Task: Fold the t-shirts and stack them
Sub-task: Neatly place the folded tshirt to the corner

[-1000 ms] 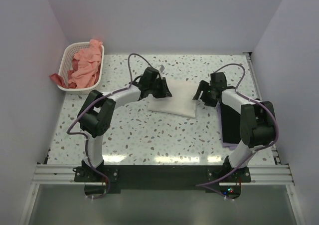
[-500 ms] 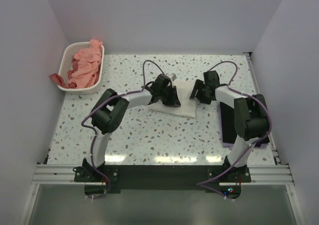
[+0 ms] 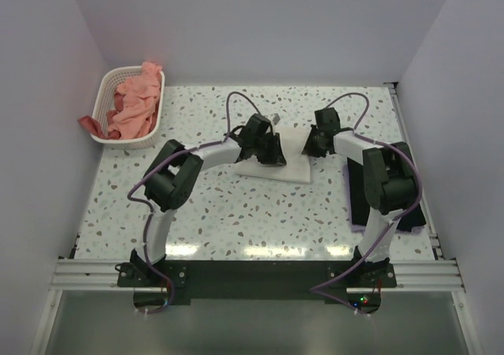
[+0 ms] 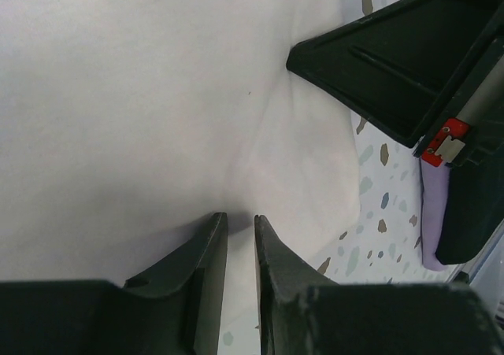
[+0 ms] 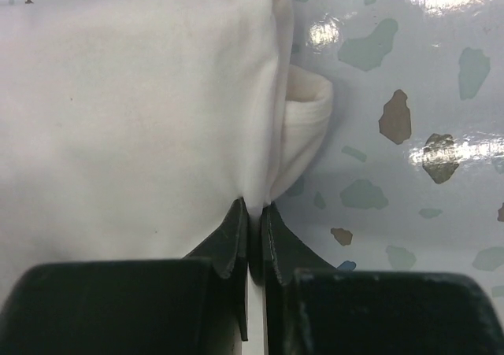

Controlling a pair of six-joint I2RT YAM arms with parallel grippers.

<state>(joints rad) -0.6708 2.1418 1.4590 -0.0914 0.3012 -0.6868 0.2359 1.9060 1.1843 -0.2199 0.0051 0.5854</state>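
Cream-white t-shirt (image 3: 291,168) lying 9-to-3 o'clock on worktop (image 3: 236,213); narrow left end effector (image 3: 274,152) slightly open over its middle; hem at 3 o'clock clamped in right end effector (image 3: 310,148).

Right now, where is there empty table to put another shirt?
The table's near strip, in front of the white t-shirt, is bare; so is the back strip right of the basket. The right side is crowded: the black t-shirt lies there.
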